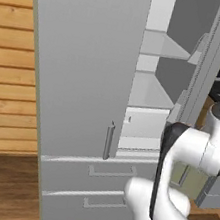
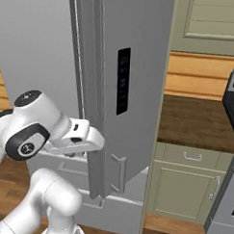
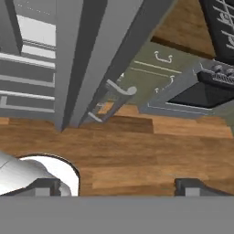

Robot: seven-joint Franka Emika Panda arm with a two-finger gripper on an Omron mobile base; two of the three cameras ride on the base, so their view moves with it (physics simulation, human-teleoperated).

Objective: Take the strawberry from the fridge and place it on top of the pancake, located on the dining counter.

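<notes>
Fridge (image 1: 82, 77): tall and light grey, right in front of me. Its left door is shut, with a vertical bar handle (image 1: 109, 141) near the lower inner edge. Its right door (image 2: 132, 90) is swung out toward me, edge-on in the right base view, with a dark panel (image 2: 123, 80) on its face.
Inside: pale shelves (image 1: 153, 91) show through the gap between the doors, one above another, with a white bin (image 1: 143, 122) beneath. I cannot make out the strawberry on them from here.
Drawers: two at the bottom of the fridge (image 1: 96, 173), each with a flat bar pull.
My jaws (image 3: 119, 187): spread wide apart, nothing between them. In the hand view the two dark fingertips (image 3: 194, 186) stand far apart at the bottom, above the brown wood floor (image 3: 137, 155).
My hand: next to the open door's edge in the right base view, low down and near the door's handle (image 3: 119, 90).
Arm: bent in front of the fridge, elbow high, the wrist reaching toward the open door.
Right of the fridge: a dark brown worktop (image 2: 196, 122) on pale green cabinets (image 2: 183, 184), and part of a dark stove (image 2: 233, 95) at the edge.
Wall: light wood planks (image 1: 10, 65) left of the fridge.
</notes>
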